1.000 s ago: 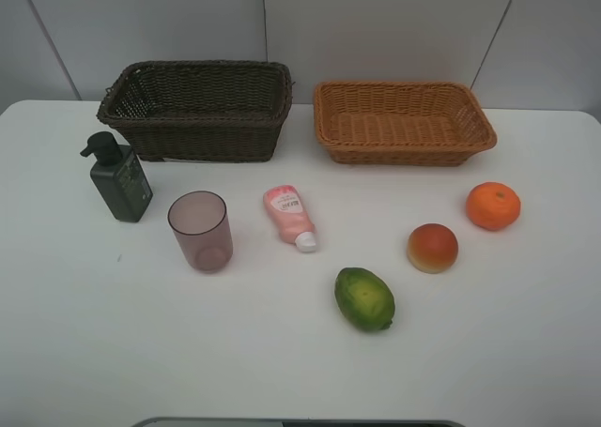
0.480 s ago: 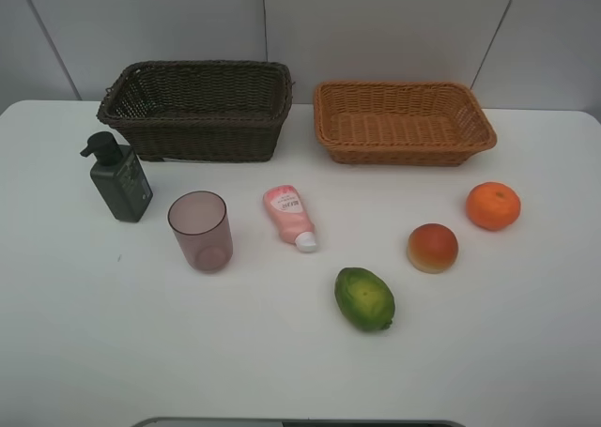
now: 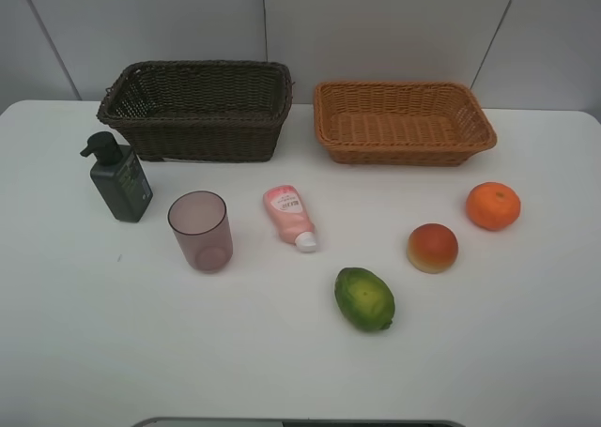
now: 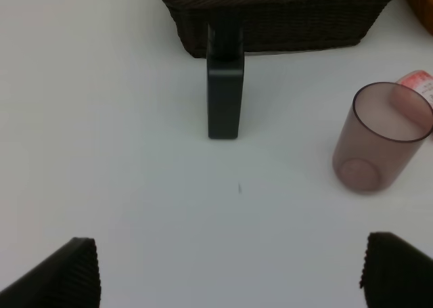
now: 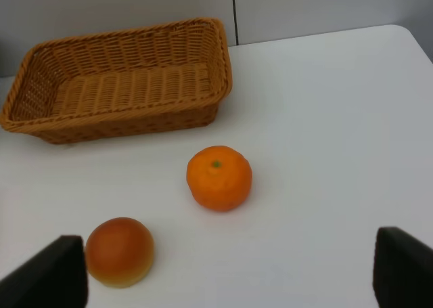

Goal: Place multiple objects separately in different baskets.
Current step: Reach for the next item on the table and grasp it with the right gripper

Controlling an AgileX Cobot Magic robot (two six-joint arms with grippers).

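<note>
White table point(image 3: 94, 343) | pump bottle point(image 3: 119, 183) beside dark basket point(image 3: 207, 136) | cup point(image 3: 200, 230) near tube point(image 3: 289, 213)

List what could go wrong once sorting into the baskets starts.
1. The orange and peach-like fruit lie loose on the table; an off-centre pinch might send them rolling.
2. The cup stands upright close to the tube; reaching for either might topple it.
3. The tall pump bottle might tip when nudged.
</note>
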